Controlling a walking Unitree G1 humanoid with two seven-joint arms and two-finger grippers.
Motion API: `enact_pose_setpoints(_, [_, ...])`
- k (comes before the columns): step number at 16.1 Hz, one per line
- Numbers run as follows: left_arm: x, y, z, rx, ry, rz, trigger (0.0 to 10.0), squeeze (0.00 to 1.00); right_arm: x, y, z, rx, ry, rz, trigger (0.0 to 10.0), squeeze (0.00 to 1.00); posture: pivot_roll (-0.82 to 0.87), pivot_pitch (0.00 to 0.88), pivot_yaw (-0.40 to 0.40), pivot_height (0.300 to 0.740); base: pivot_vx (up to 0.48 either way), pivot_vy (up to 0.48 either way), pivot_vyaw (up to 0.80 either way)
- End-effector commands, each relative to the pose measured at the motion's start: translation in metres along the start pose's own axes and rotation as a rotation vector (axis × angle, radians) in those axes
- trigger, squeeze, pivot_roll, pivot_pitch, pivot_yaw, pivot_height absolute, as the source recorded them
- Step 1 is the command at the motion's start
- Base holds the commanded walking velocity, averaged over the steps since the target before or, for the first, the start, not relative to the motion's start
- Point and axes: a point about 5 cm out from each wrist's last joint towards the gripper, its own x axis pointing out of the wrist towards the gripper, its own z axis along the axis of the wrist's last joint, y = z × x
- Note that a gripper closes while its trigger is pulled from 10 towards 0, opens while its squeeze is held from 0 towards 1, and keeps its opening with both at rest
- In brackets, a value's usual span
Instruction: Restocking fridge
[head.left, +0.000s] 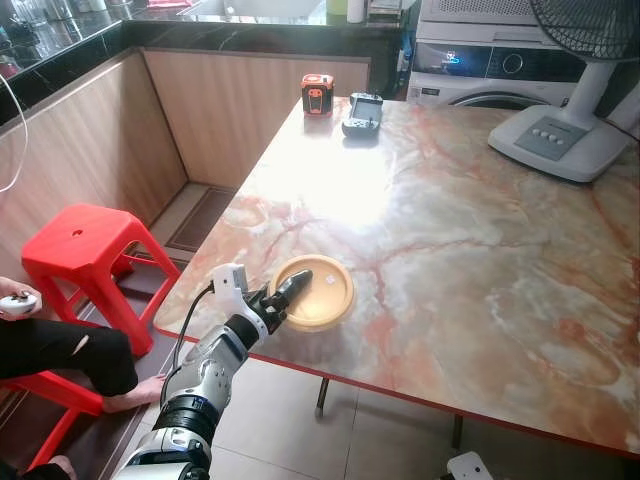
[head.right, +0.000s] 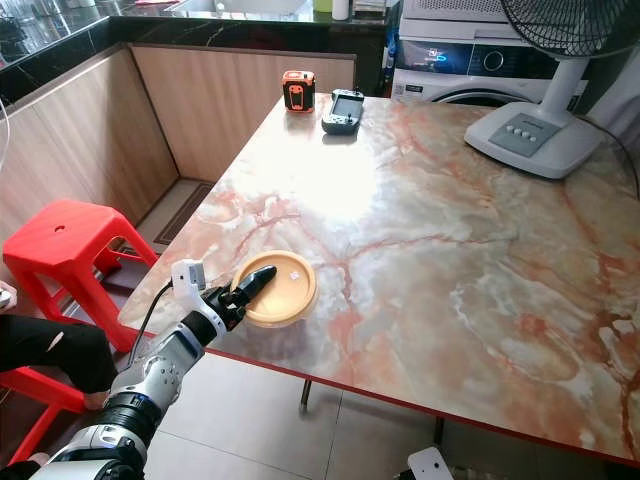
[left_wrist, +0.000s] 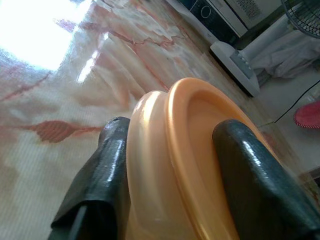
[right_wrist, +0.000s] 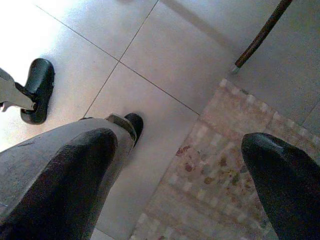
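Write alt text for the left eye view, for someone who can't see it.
The robot's left gripper clamps the rim of an orange dish at the near edge of a marble table. A fan base stands far right; a red stool sits left.

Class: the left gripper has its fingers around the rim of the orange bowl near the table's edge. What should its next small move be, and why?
Probably lift straight up. The left gripper already pinches the orange bowl by its rim, one finger inside and one outside, while the bowl is held just above the marble table.
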Motion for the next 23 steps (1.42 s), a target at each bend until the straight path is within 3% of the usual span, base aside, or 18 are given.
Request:
enact_pose_setpoints(1, [-0.001,0.001,-0.002,0.017,0.011,0.006,0.0,0.00,0.000,0.000,-0.001,-0.008,0.007,0.001,10.0,0.00,-0.10,0.000,0.017,0.740,0.000,0.000,0.00])
enact_pose_setpoints(8, [0.000,-0.001,0.004,0.013,-0.038,0.006,0.0,0.00,0.000,0.001,-0.001,-0.007,0.005,0.002,10.0,0.00,-0.10,0.000,0.017,0.740,0.000,0.000,0.00])
enact_pose_setpoints(14, [-0.003,-0.024,0.016,-0.006,-0.173,-0.026,0.0,0.00,-0.001,0.000,-0.003,-0.007,0.008,0.000,10.0,0.00,-0.09,0.000,0.013,0.740,0.000,0.000,0.00])
enact_pose_setpoints(17, [-0.011,-0.035,0.033,0.069,-0.255,0.004,0.0,0.00,-0.001,0.000,-0.004,-0.005,0.006,0.001,10.0,0.00,-0.08,0.000,0.014,0.740,0.000,0.000,0.00])
enact_pose_setpoints(21, [-0.013,-0.046,0.047,0.088,-0.293,-0.014,0.0,0.00,-0.001,0.000,-0.005,0.000,0.006,0.000,10.0,0.00,-0.09,0.000,0.021,0.740,0.000,0.000,0.00])
enact_pose_setpoints(22, [-0.014,-0.048,0.050,0.111,-0.292,0.001,10.0,0.00,-0.001,0.001,-0.006,0.007,0.005,0.001,10.0,0.00,-0.10,0.000,0.022,0.740,0.000,0.000,0.00])
enact_pose_setpoints(23, [-0.014,-0.047,0.051,0.109,-0.301,0.020,10.0,0.00,-0.001,0.001,-0.006,0.017,0.003,-0.001,10.0,0.00,-0.10,0.000,0.024,0.740,0.000,0.000,0.00])
